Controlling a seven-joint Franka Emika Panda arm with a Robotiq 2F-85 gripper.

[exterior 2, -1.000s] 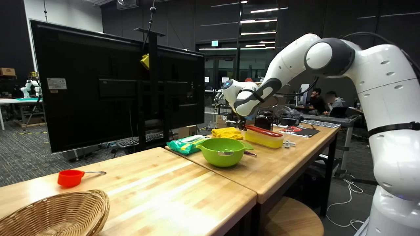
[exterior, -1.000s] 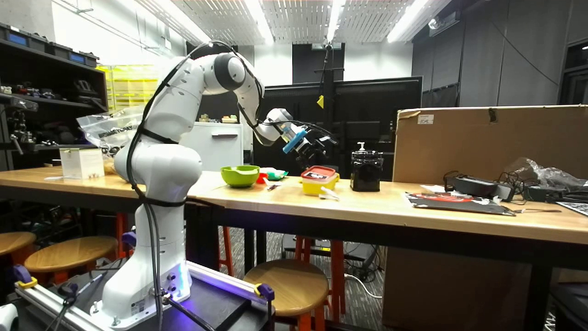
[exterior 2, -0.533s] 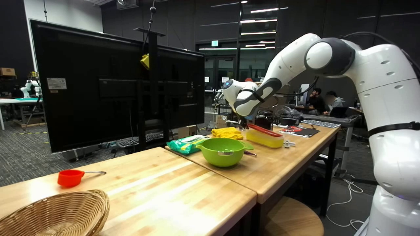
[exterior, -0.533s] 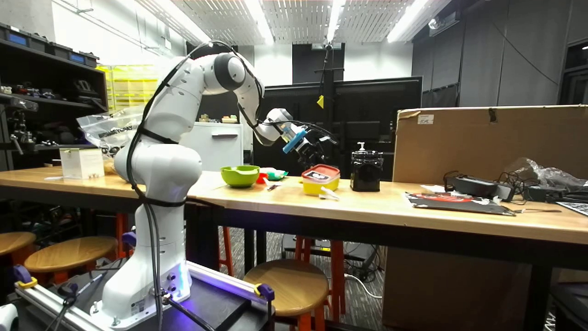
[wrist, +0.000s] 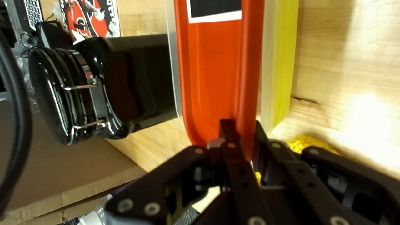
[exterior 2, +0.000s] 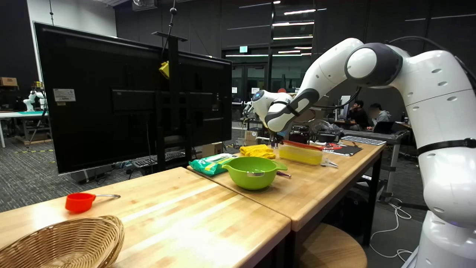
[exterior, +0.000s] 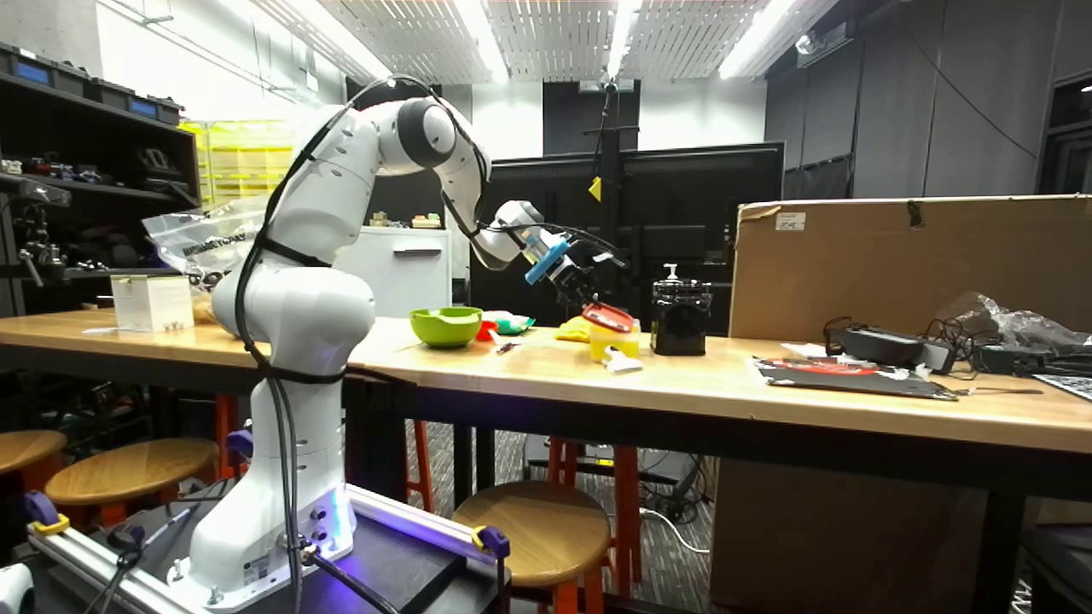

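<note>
The black two-fingered gripper [wrist: 244, 136] pinches the rim at one end of the red rectangular plastic lid [wrist: 212, 72], a finger on either side; only that narrow strip lies between them, so the lid could pivot or slip free if its far end catches or its weight levers against the hold; in both exterior views the lid slants, gripped end high, over the yellow rectangular plastic box [exterior 2: 300, 156], and its lower end seems to meet the box's rim, though whether it is fastened there I cannot tell; were it hooked, a pull could drag or tip the box across the pale wooden table [exterior 2: 297, 186]; the glossy black canister with wire clasps [wrist: 134, 75] stands just beside the box, and a sideways swing of the lid might knock it; the small white plastic piece [exterior: 623, 362] at the box's opposite end could be shoved by a sliding box; the crumpled yellow cloth [exterior 2: 257, 151], near the gripped end, could snag a lowered finger.
</note>
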